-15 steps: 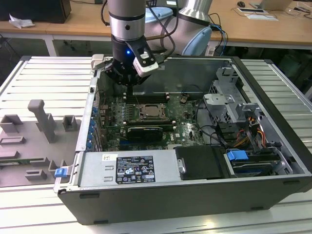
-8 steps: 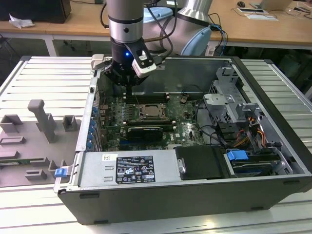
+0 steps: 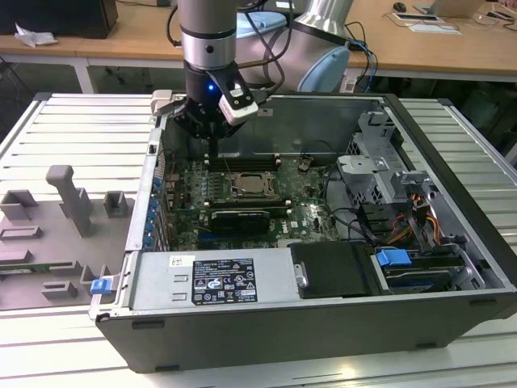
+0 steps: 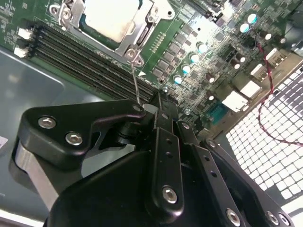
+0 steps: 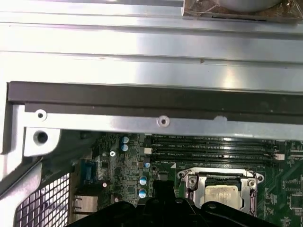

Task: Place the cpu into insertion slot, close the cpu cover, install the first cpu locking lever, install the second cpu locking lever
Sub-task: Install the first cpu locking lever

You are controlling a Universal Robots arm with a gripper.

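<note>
An open computer case [image 3: 323,339] lies on the slatted metal table [image 3: 73,121], its green motherboard [image 3: 186,194] facing up. On the exterior view's right sit the grey drive cage [image 3: 371,174], a tangle of cables and a blue connector [image 3: 394,260]; along the near edge runs the labelled power supply [image 3: 210,279]. A long black graphics card [image 3: 238,218] lies just near of the socket, and the black memory slots [image 4: 85,59] run along its far side. The gripper [image 3: 212,137] hangs over the far part of the board, beyond the socket, its black fingers [image 4: 161,118] pressed together, tips beside a thin wire lever [image 4: 136,87]. The cpu [image 3: 252,185] sits in the insertion slot [image 4: 71,19], pale silvery face up. The cpu cover [image 5: 191,182] frames it, lying down flat around the chip.
</note>
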